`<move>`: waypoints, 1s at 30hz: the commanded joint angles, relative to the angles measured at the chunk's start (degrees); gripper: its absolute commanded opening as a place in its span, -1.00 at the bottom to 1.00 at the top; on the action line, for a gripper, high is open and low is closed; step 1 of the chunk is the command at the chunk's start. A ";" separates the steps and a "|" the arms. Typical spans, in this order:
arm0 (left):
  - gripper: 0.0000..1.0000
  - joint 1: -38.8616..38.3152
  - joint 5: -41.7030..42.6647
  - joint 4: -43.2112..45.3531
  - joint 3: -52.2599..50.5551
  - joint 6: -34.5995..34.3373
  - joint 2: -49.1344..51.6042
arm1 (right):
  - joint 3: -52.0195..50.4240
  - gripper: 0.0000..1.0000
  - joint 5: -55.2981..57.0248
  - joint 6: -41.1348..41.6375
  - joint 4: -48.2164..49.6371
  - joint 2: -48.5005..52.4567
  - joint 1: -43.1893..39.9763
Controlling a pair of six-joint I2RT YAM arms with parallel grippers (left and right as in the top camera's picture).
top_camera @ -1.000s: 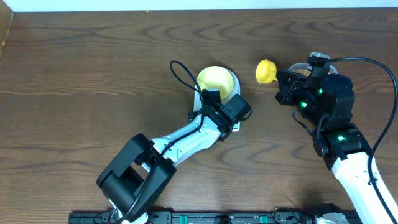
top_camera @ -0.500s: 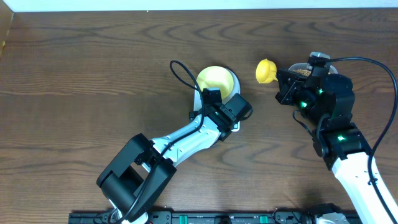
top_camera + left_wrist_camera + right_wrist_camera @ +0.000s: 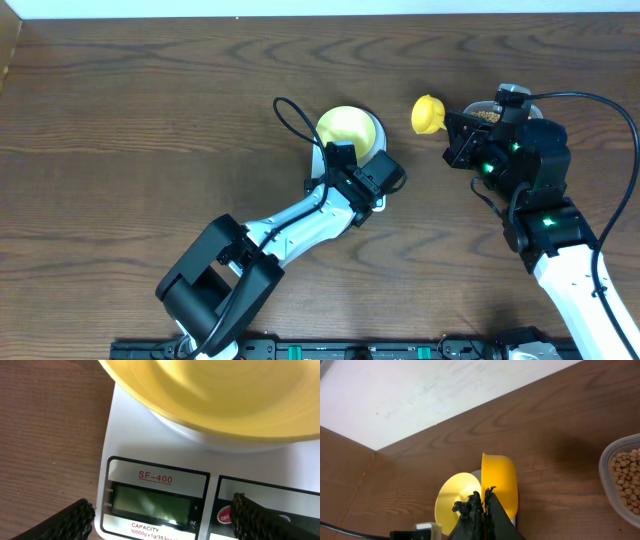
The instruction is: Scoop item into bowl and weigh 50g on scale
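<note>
The pale-yellow bowl (image 3: 347, 128) sits on the white scale (image 3: 150, 430); its rim fills the top of the left wrist view (image 3: 225, 400). My left gripper (image 3: 162, 520) hovers open over the scale's front edge, with the LCD display (image 3: 150, 503) between its fingers. It appears in the overhead view as a black head (image 3: 364, 178) just in front of the bowl. My right gripper (image 3: 483, 498) is shut on the yellow scoop (image 3: 499, 482) (image 3: 428, 114), holding it in the air right of the bowl. No beans show in the scoop. The beans (image 3: 626, 474) lie in the clear container.
The clear plastic container (image 3: 609, 487) stands at the right, partly under the right arm in the overhead view (image 3: 488, 113). A black cable (image 3: 285, 115) loops left of the bowl. The table's far edge (image 3: 470, 410) meets a white wall.
</note>
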 commanded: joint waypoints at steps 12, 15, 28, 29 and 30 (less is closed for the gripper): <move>0.77 -0.24 -0.59 -0.35 -0.24 0.35 1.14 | 0.98 -0.98 0.66 -0.39 -0.04 -0.79 0.02; 0.77 -0.24 -0.61 -0.35 -0.24 0.35 1.42 | 0.98 -0.98 0.66 -0.37 -0.04 -0.79 0.02; 0.77 -0.24 -0.63 0.37 -0.24 0.81 3.45 | 1.01 -0.98 0.66 -0.39 -0.02 -0.79 0.02; 0.77 -0.24 -0.63 0.35 -0.24 0.81 3.48 | 0.98 -0.98 0.66 -0.37 -0.02 -0.79 0.02; 0.77 -0.22 -0.63 0.33 -0.24 0.85 3.48 | 0.98 -0.98 0.66 -0.39 -0.02 -0.79 0.02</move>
